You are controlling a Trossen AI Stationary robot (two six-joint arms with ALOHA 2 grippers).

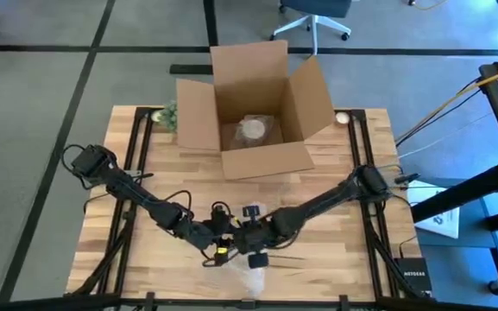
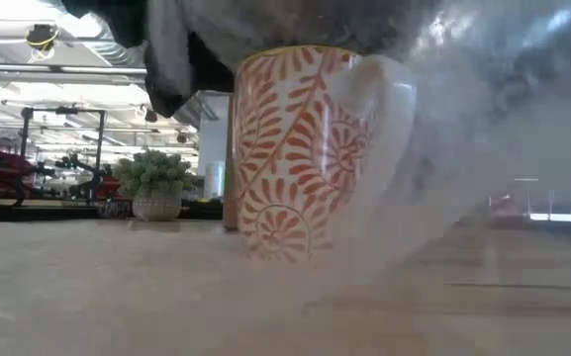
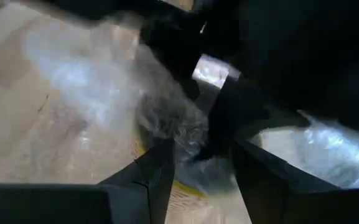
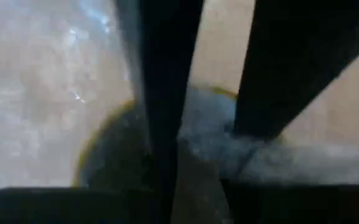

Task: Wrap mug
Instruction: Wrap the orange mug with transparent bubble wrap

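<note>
A white mug with an orange fern pattern stands upright on the wooden table near its front edge. Clear bubble wrap is draped over its top and down one side, and spreads on the table. Both arms meet over the mug. My left gripper and my right gripper point down at the mug's mouth. In the wrist views the mug's yellowish rim shows under the wrap. Each gripper has bunched wrap between its fingers. My left gripper has a bunch of the bubble wrap between its two fingers, coming from above over the mug's rim. How many layers cannot be told. The wrap lies slack over the mug's mouth. My right gripper pinches a gathered fold of the bubble wrap between its two fingers, from above, right over the mug's opening. The rest of the wrap trails onto the table.
An open cardboard box stands at the table's far middle with a wrapped item inside. A small potted plant sits left of the box. Bare wood lies to the left and right of the arms.
</note>
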